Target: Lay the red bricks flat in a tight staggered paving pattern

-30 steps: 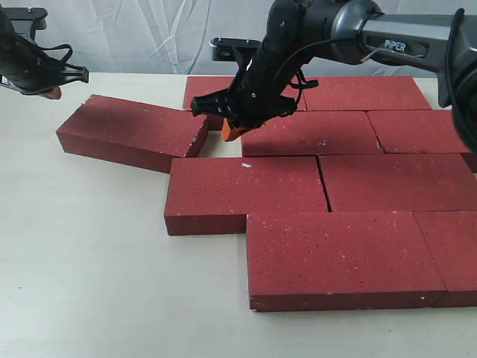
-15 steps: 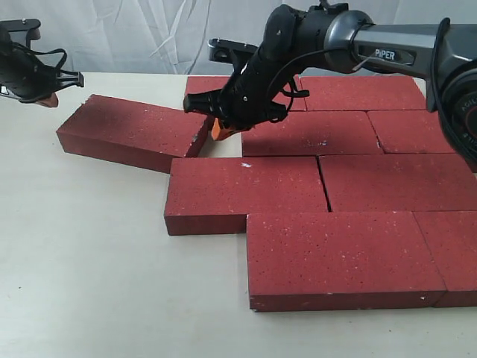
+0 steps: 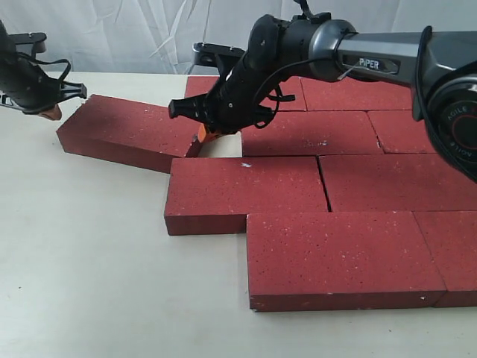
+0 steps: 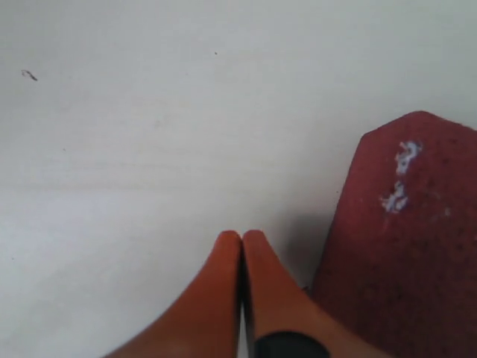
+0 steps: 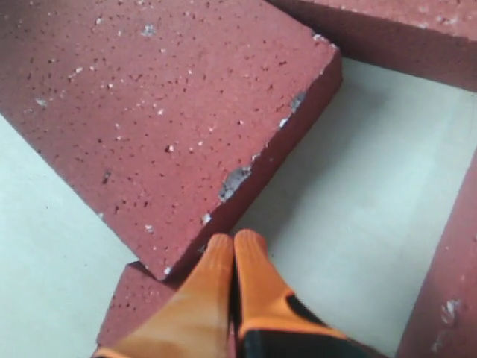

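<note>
Several dark-red bricks [image 3: 350, 183] lie flat in staggered rows on the right of the table. One loose brick [image 3: 130, 132] lies askew at the left, its right end near the rows. My right gripper [image 3: 203, 135] is shut with nothing in it. Its orange tips sit against that brick's right end, in the gap by the rows. The right wrist view shows the gripper [image 5: 233, 240] touching the chipped brick edge [image 5: 246, 175]. My left gripper [image 3: 51, 113] is shut and empty beside the loose brick's far left corner [image 4: 406, 224]; its tips [image 4: 242, 237] hover over bare table.
The pale tabletop [image 3: 82, 261] stretches in front and to the left of the bricks. A white curtain [image 3: 141, 33] hangs behind the table. The right arm [image 3: 373, 56] reaches across above the back row of bricks.
My right gripper has moved left in the gap, reaching the loose brick's right end. The left gripper shifted slightly toward the brick's left corner. The loose brick has hardly moved.
</note>
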Robot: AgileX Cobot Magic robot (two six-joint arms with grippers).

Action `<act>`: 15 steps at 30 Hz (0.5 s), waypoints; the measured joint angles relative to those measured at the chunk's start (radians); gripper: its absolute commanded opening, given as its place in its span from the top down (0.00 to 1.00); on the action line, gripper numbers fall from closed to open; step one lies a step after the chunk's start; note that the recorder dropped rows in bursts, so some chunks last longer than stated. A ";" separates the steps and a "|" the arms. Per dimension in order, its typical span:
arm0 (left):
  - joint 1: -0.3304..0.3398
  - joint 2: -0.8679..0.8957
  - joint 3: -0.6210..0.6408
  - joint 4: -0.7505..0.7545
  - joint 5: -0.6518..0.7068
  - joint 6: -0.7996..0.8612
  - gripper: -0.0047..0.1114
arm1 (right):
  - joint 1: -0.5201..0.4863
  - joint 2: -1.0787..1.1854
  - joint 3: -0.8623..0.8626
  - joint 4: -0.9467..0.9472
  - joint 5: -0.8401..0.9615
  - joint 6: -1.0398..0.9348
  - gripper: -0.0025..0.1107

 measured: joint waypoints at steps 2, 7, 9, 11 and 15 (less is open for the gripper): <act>0.000 0.016 0.000 -0.001 0.010 0.002 0.96 | 0.004 0.000 0.000 0.000 -0.005 0.000 0.99; 0.000 0.028 0.000 -0.024 0.024 0.002 0.96 | 0.012 0.000 0.000 0.000 -0.005 0.000 0.99; 0.000 0.028 0.000 -0.025 0.030 0.007 0.96 | 0.014 0.000 0.000 0.000 -0.007 0.000 0.99; 0.000 0.028 0.000 -0.025 0.050 0.009 0.96 | 0.014 0.000 0.000 0.000 -0.007 0.000 0.99; 0.000 0.028 0.000 -0.027 0.101 0.011 0.96 | 0.014 0.000 0.000 0.000 -0.007 0.000 0.99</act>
